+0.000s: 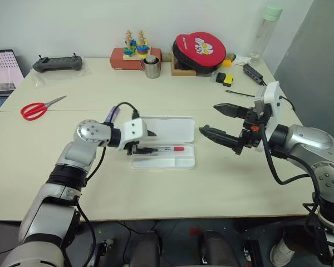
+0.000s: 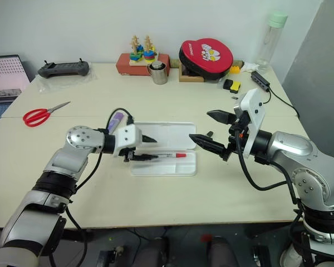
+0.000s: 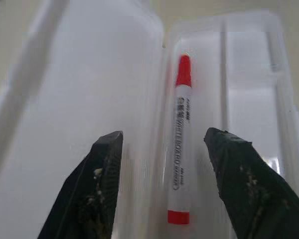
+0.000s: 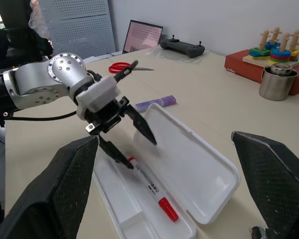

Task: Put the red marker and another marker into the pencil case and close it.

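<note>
The scene is evenly and brightly lit from overhead; only short, soft shadows are cast on the table (image 1: 222, 183). Little glare is seen on the head views. In the left wrist view the pencil case (image 3: 249, 89) is washed out towards 12 o'clock, its walls softened by blur, and the near fingers (image 3: 94, 199) are rendered out of focus.

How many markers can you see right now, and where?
2. The red marker lies inside the open pencil case; the purple marker lies on the table beside the case. Others may be hidden.
</note>
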